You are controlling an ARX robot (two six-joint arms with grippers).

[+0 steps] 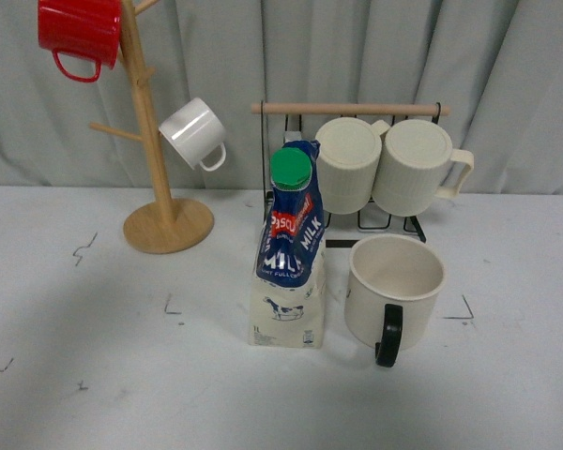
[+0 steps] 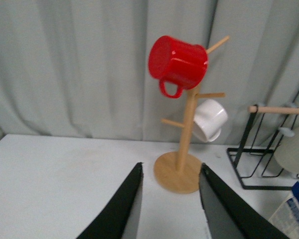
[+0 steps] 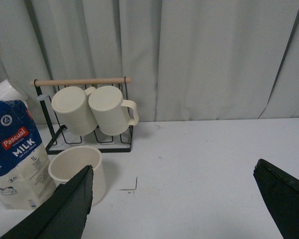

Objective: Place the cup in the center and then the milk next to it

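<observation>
The cup (image 1: 395,288), a wide cream mug with a black loop handle facing the front, stands upright on the white table (image 1: 94,375) near the middle. Right beside it on its left stands the milk (image 1: 289,255), a tall carton with a blue top and green cap, close to the cup but apart from it. Both also show in the right wrist view: the cup (image 3: 75,170) and the milk (image 3: 17,154). My right gripper (image 3: 173,181) is open over bare table, well back from the cup. My left gripper (image 2: 171,174) is partly open, empty, facing the wooden mug tree. Neither arm appears in the front view.
A wooden mug tree (image 1: 159,202) at the back left carries a red mug (image 1: 78,33) and a small white mug (image 1: 194,134). Behind the cup, a black wire rack (image 1: 352,112) with a wooden bar holds two ribbed cream mugs (image 1: 408,164). Grey curtains close off the back.
</observation>
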